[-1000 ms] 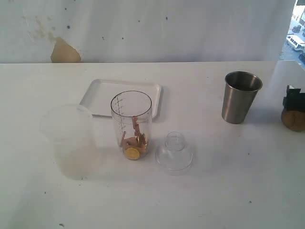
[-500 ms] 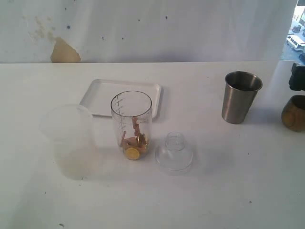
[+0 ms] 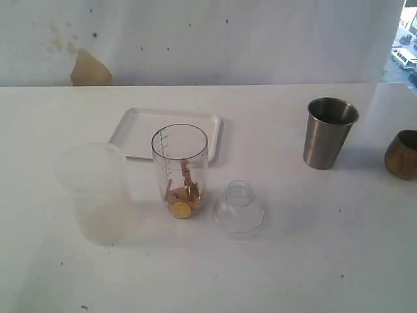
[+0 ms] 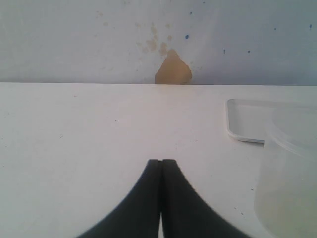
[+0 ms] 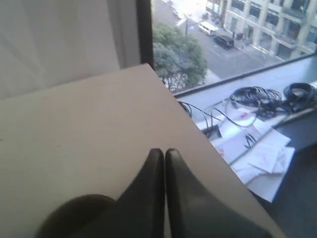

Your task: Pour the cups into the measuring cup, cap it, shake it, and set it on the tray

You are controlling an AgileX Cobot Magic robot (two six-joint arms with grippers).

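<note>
The right pincer [image 5: 164,153] has left the small rounded brown wooden cup [image 3: 402,154] standing at the surface's [image 3: 293,261] right edge and closed empty. The left pincer [image 4: 161,161] is closed too. The tapered brushed-steel tumbler [image 3: 329,132] likely pours next.

White-bench still life: the clear measuring cup [image 3: 180,171], graduation marks up its side, stands upright and uncapped just before the flat white tray [image 3: 133,130], holding tan sticks [image 3: 186,179] and a yellow disc [image 3: 180,210]. Well right, the steel tumbler [image 3: 329,134] stands upright; the brown wooden cup [image 3: 402,155] sits at frame's edge.
</note>
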